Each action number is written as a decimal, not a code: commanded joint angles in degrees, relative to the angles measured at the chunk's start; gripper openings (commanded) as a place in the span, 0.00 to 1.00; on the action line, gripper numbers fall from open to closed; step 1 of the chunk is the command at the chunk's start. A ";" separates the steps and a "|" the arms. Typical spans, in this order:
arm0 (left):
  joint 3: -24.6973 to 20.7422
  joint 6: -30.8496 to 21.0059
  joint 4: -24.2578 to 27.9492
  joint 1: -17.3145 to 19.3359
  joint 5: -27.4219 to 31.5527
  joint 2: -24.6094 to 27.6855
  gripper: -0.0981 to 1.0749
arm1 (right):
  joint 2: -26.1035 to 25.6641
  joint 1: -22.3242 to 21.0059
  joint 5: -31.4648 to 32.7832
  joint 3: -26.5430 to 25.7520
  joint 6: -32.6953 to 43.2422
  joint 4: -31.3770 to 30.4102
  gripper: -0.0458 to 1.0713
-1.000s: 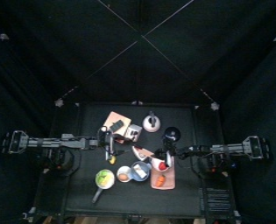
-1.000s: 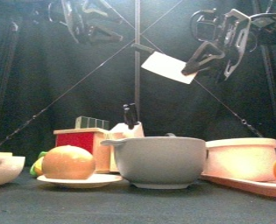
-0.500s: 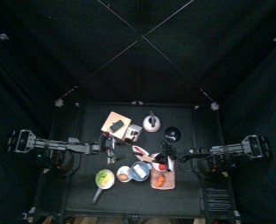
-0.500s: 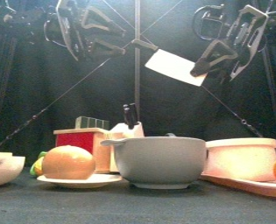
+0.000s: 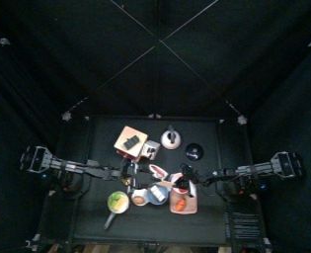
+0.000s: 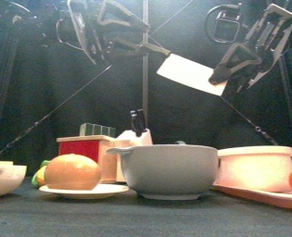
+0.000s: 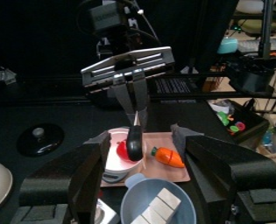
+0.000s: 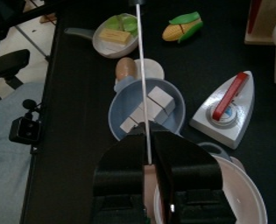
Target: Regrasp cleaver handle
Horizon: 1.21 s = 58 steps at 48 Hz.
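My right gripper [image 6: 241, 60] is shut on the cleaver and holds it high above the table. The white blade [image 6: 192, 74] sticks out to the left and slightly up from the jaws; the dark handle is at its far end. In the right wrist view the blade [image 8: 143, 87] shows edge-on, running away from the jaws. My left gripper [image 6: 105, 28] is open and empty, high up to the left of the blade. In the left wrist view its jaws stand wide apart and face the edge-on cleaver [image 7: 133, 101] in the other gripper. Both grippers show in the top view, the left [image 5: 128, 172] and the right [image 5: 185, 182].
Below stand a grey bowl [image 6: 171, 169], a brown egg on a plate [image 6: 71, 171], a red box [image 6: 93, 153] and a pink pot [image 6: 256, 167]. A bowl with white cubes [image 8: 146, 109] lies under the cleaver. A carrot [image 7: 167, 157] lies on a pink board.
My left gripper has moved right, closer to the cleaver. My right gripper has shifted a little toward the front camera, and the blade has tilted and moved with it.
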 commanded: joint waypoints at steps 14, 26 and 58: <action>-1.76 -2.11 0.79 0.18 -3.16 2.64 0.86 | -0.53 0.53 -0.26 -0.53 -0.09 -0.09 0.33; -1.76 -2.29 0.70 0.35 -3.16 3.08 0.75 | -0.53 0.53 -0.26 -0.53 -0.18 -0.09 0.33; -2.46 -2.20 0.88 0.35 -4.31 6.86 0.39 | -0.53 1.23 -0.26 0.53 -0.09 1.49 0.33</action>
